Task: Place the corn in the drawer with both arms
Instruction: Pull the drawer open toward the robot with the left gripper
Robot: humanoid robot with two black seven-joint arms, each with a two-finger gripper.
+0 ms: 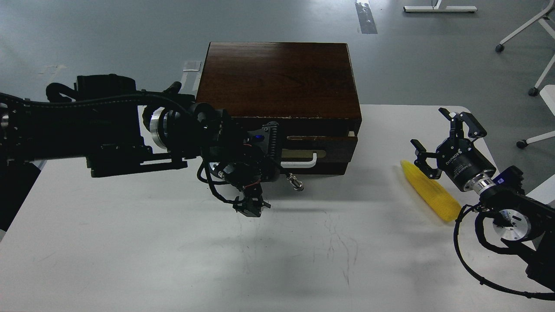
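Note:
The dark wooden box (277,78) stands at the back middle of the white table. Its upper drawer (331,149) sticks out a little, with a pale edge along its top. My left gripper (269,167) is at the left end of the white bar handle (303,164), closed around it; the grip itself is dark and partly hidden. The yellow corn (429,190) lies on the table at the right, narrow end towards the box. My right gripper (440,132) is open and empty, its fingers spread just above and beyond the corn's narrow end.
A small metal plug (297,185) hangs on a cable to the right of my left gripper. The table's right edge (481,138) runs close behind the right gripper. Chair legs on wheels (520,143) stand on the grey floor at the right.

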